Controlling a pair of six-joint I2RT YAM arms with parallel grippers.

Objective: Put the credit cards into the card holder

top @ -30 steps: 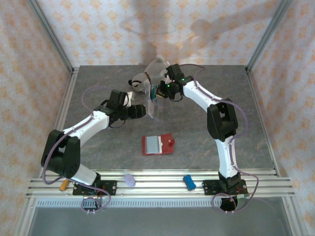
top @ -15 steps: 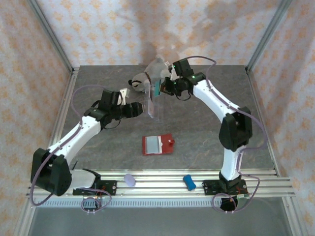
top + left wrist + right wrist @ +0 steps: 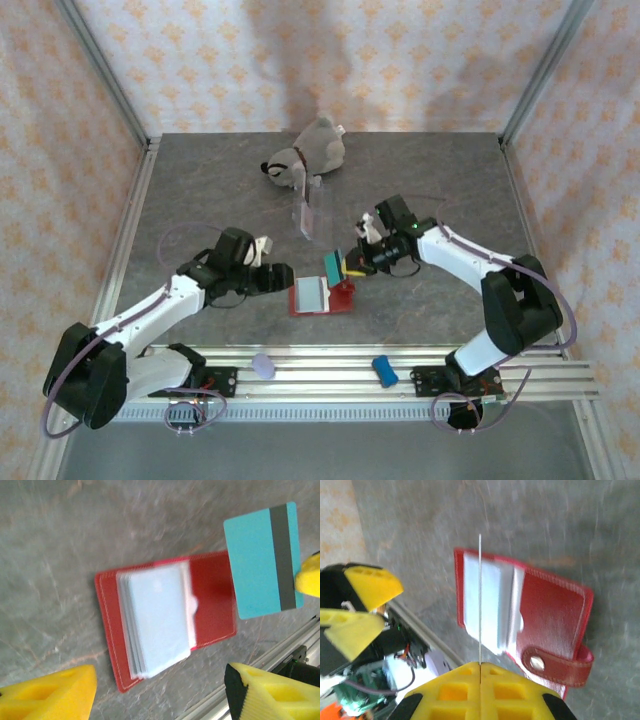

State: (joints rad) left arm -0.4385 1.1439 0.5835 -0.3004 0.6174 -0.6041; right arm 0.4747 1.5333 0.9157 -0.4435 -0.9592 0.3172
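The red card holder [image 3: 343, 297] lies open on the table, its pale blue-grey pockets [image 3: 159, 622] facing up and its snap tab [image 3: 559, 666] on the right flap. My right gripper [image 3: 352, 264] is shut on a teal credit card [image 3: 332, 266] with a dark stripe [image 3: 281, 555], held just above the holder's right side. From the right wrist the card [image 3: 479, 595] shows edge-on over the pockets. My left gripper [image 3: 286, 281] stands open just left of the holder, its yellow fingers [image 3: 50, 692] apart with nothing between them.
A clear plastic case [image 3: 308, 215] stands behind the holder, with a grey plush toy [image 3: 305, 155] further back. A blue object [image 3: 384, 370] and a lavender one [image 3: 263, 366] rest on the front rails [image 3: 330, 378].
My right gripper has carried the teal card from the clear case at the back down to the card holder. My left gripper has moved from the case toward the holder's left edge.
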